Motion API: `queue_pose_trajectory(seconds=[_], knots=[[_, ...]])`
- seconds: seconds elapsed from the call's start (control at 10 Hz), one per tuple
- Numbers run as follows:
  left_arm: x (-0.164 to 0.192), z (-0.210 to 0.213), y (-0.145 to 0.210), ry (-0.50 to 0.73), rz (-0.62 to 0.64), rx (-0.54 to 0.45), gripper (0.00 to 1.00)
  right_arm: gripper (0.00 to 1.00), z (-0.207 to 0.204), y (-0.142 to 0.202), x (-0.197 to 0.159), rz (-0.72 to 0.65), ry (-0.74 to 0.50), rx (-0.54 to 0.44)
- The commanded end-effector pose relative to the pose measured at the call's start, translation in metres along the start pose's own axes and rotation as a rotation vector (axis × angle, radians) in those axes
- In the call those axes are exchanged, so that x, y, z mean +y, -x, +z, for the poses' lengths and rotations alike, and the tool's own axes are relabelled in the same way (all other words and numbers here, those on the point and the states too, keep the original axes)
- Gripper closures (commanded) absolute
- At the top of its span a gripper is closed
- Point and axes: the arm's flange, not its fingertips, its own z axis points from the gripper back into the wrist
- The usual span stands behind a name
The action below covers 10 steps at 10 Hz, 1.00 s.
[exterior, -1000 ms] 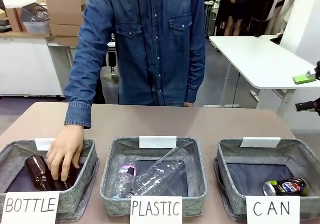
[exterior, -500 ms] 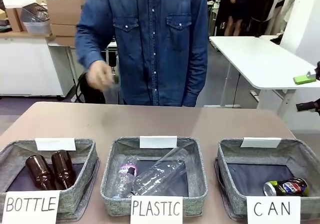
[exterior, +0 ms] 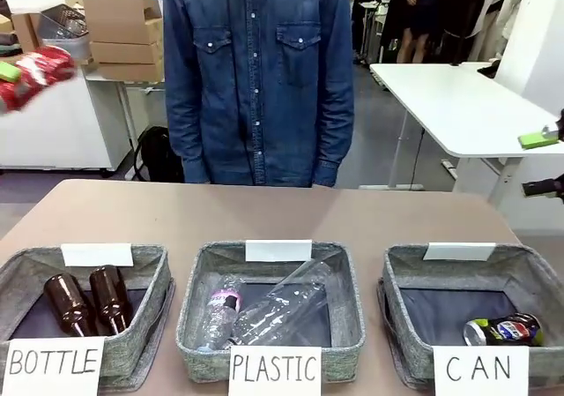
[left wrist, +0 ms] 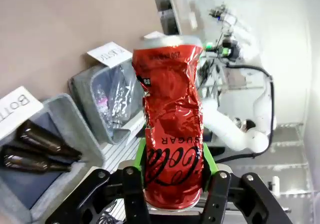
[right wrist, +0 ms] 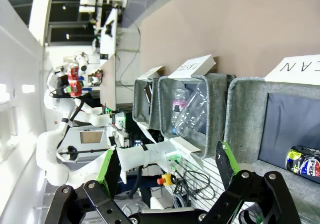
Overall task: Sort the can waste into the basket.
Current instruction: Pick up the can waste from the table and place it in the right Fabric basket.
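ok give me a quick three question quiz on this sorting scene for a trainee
1. True or false: the left gripper is shut on the red can.
2. Which basket holds the blue can? A) BOTTLE B) PLASTIC C) CAN
3. How many brown bottles lie in the BOTTLE basket?

Key
1. True; its green pads clamp the can's lower end.
2. C, the CAN basket.
3. Two, side by side.

Left gripper raised, clamped on something; right gripper spread wide, holding nothing.
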Motion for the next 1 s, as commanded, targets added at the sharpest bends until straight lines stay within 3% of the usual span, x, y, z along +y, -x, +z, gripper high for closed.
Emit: queue_pose_trajectory(seconds=[0.0, 0.5, 0.6, 0.8, 0.9], knots=[[-0.023, -0.060, -0.008, -0.066, -0.075, 0.124, 1.00, 0.00, 0.001, 0.000, -0.002, 0.016, 0.009, -0.001], [-0.089, -0.204, 0.036, -0.105, -0.523, 0.501, 1.00, 0.00, 0.000, 0.000, 0.000, 0.000, 0.000, -0.001], [-0.096, -0.231, 0.044, -0.153, -0.589, 0.512, 1.00, 0.00, 0.027, 0.012, 0.016, 0.042, 0.031, -0.115], [-0.100, -0.250, 0.057, -0.161, -0.645, 0.518, 1.00, 0.00, 0.065, 0.037, 0.028, 0.105, 0.049, -0.244], [-0.091, -0.239, 0.054, -0.223, -0.541, 0.473, 1.00, 0.00, 0.027, 0.008, 0.014, 0.042, 0.019, -0.096]])
